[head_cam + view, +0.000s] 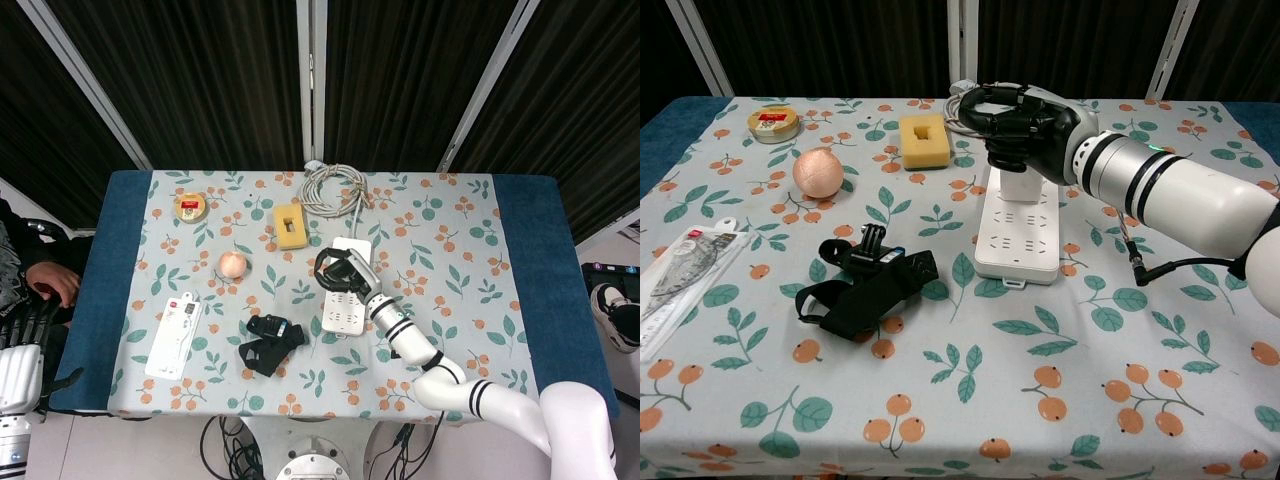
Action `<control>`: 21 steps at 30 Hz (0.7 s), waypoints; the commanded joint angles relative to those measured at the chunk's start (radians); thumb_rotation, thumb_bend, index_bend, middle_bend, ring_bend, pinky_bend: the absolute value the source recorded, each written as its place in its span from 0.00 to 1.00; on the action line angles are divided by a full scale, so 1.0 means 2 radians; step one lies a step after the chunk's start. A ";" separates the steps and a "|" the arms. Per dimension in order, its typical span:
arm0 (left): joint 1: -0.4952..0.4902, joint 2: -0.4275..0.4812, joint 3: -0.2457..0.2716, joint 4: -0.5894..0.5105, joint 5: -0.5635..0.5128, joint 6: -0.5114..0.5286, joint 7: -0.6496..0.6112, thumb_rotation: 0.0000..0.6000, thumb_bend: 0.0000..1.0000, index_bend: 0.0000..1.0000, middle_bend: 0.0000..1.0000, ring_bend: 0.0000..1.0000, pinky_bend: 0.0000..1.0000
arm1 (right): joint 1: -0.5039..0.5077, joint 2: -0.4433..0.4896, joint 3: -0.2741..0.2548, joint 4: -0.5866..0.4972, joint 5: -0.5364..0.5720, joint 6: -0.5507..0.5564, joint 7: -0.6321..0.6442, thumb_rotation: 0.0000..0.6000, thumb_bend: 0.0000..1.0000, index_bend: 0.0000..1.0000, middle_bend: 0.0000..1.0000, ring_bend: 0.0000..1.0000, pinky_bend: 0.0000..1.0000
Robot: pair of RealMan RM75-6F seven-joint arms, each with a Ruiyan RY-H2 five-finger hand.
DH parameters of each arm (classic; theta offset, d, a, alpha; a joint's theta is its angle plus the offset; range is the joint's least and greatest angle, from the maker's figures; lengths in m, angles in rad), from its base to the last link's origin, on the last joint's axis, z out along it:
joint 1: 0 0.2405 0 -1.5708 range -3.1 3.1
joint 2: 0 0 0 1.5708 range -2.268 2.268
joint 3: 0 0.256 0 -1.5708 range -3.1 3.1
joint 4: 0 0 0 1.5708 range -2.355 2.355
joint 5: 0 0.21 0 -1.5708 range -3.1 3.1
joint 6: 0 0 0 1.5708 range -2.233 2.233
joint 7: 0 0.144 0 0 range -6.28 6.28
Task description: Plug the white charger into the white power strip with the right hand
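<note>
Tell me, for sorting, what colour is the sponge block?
Yellow sponge block, clearest in the chest view.
</note>
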 commanded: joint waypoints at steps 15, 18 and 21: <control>0.001 -0.003 0.001 0.007 0.001 0.001 -0.006 1.00 0.00 0.09 0.03 0.00 0.00 | -0.005 -0.003 -0.020 0.001 0.002 0.023 -0.002 1.00 0.86 1.00 1.00 0.99 0.95; 0.000 -0.004 0.001 0.008 0.001 0.000 -0.007 1.00 0.00 0.09 0.03 0.00 0.00 | -0.008 -0.002 -0.017 -0.002 0.002 0.035 -0.001 1.00 0.87 1.00 1.00 0.99 0.95; -0.001 -0.003 0.000 0.009 0.001 0.000 -0.008 1.00 0.00 0.09 0.03 0.00 0.00 | -0.012 0.003 -0.013 -0.009 -0.004 0.059 0.000 1.00 0.87 1.00 1.00 0.99 0.95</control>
